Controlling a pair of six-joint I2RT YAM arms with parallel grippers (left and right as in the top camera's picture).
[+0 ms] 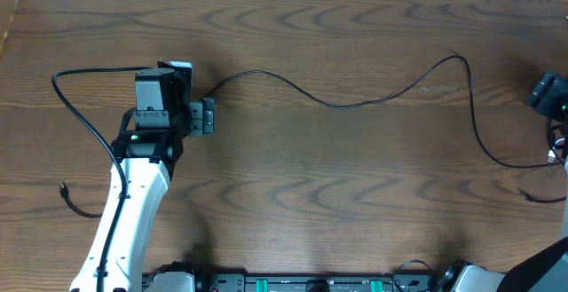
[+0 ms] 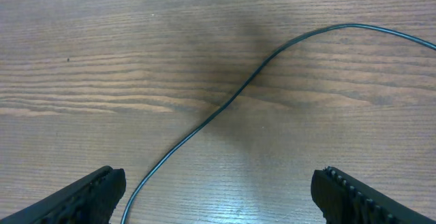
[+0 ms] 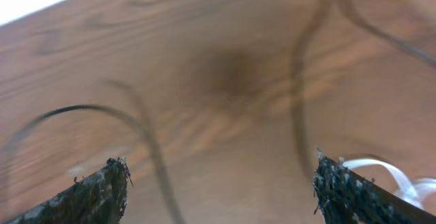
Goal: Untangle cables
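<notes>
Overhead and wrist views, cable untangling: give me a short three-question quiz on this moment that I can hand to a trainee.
1. True or false: the left gripper is shut on the black cable.
2. In the right wrist view, where does the white cable show? A) lower right, beside one finger B) top left corner C) centre, between the fingers
3. Fill in: the right gripper has its jaws ____ with nothing between them.

Key: 1 false, its jaws stand wide and the cable lies loose on the wood between them; 2 A; 3 open.
</notes>
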